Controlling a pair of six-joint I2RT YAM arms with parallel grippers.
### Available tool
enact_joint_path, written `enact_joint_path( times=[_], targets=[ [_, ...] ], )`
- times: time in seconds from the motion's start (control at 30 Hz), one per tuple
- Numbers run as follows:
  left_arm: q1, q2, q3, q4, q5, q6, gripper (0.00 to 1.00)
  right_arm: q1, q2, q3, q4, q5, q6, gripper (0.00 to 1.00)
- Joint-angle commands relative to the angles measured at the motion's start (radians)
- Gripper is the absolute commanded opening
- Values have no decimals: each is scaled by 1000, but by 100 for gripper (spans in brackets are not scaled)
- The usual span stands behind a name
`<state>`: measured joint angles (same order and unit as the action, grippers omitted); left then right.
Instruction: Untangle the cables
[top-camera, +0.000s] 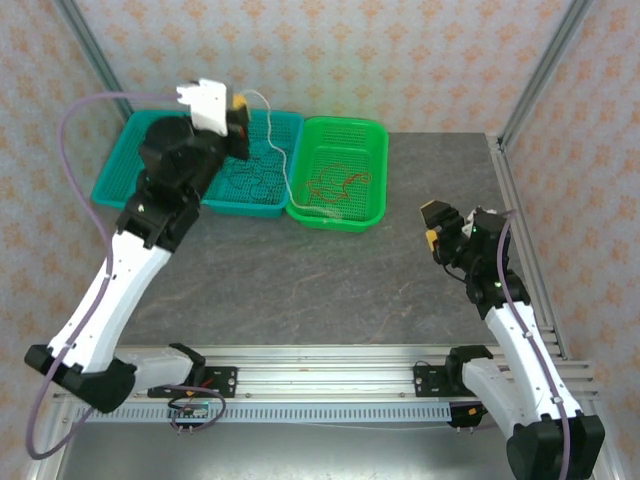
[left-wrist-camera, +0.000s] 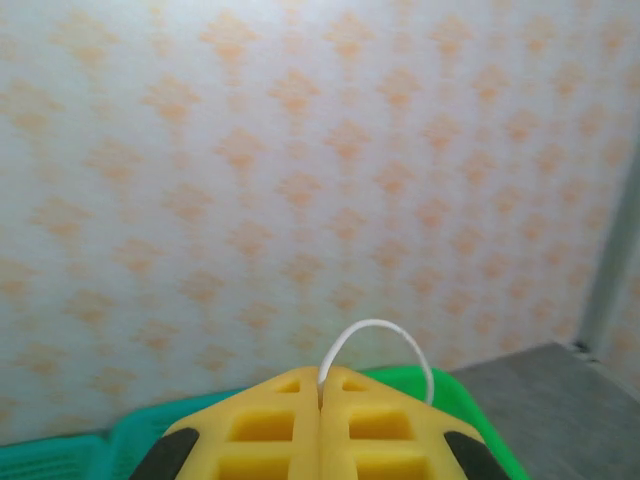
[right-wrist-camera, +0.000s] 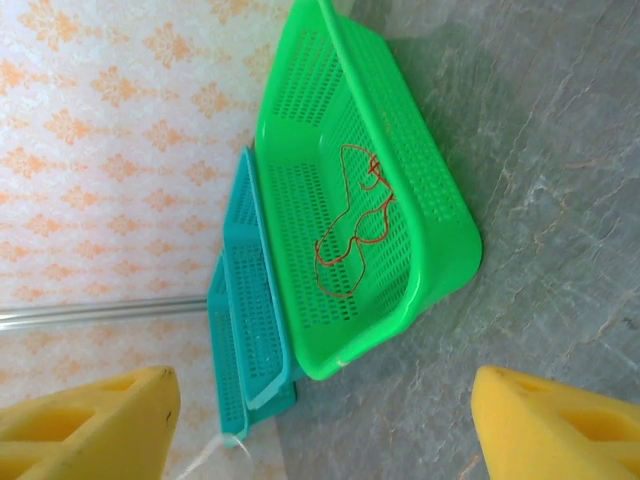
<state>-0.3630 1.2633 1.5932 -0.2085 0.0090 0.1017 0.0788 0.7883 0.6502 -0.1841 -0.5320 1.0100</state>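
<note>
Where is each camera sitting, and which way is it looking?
Top: above and behind the arms, looking down at the table, teal basket, green basket, left gripper and right gripper.
Left wrist: held high, facing the wall; its fingers are shut on the white cable.
Right wrist: above the table, facing the green basket with the red cable; its open fingers frame the view.
Shared: all three see the green basket; top and left wrist see the white cable.
</note>
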Motion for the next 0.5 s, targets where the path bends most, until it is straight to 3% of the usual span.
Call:
enact_joint_path(
  times=[0.0, 0.27, 0.47],
  targets=[
    [98, 108, 136, -79, -6, 73, 0, 7, -10, 28, 27, -47, -8, 78],
    [324, 473, 604, -228, 63, 36, 0, 7, -14, 21, 16, -45, 23, 79],
    [487, 692, 848, -335, 136, -93, 0, 7, -28, 27, -8, -47, 6, 82]
  ],
)
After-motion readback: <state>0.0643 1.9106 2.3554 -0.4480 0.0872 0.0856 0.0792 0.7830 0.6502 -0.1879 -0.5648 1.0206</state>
